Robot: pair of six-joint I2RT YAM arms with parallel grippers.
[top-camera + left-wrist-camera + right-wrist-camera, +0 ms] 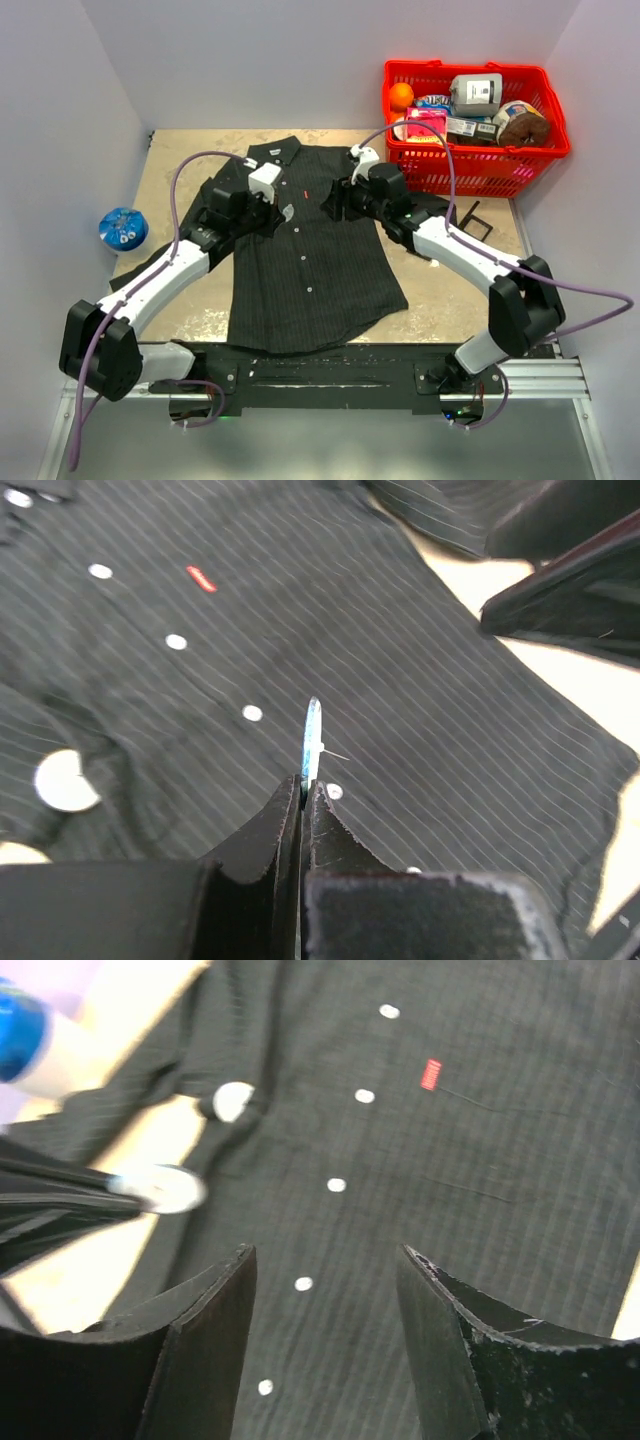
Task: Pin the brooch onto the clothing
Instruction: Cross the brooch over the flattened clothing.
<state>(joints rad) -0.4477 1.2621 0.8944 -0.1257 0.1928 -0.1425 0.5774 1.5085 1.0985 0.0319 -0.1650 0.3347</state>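
Facing each other over the shirt (310, 290) chest in the top view, left gripper (281, 212) and right gripper (330, 203) hover close; left wrist view: jaws pinch the brooch (312, 735) edge-on, shirt just beyond; right wrist view: jaws spread empty, brooch (160, 1188) to their left.

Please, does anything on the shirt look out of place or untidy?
Yes. A pale disc, bigger than the buttons, sits on the shirt beside a rumpled fold. What it is I cannot tell. Nothing looks spilled or damaged.
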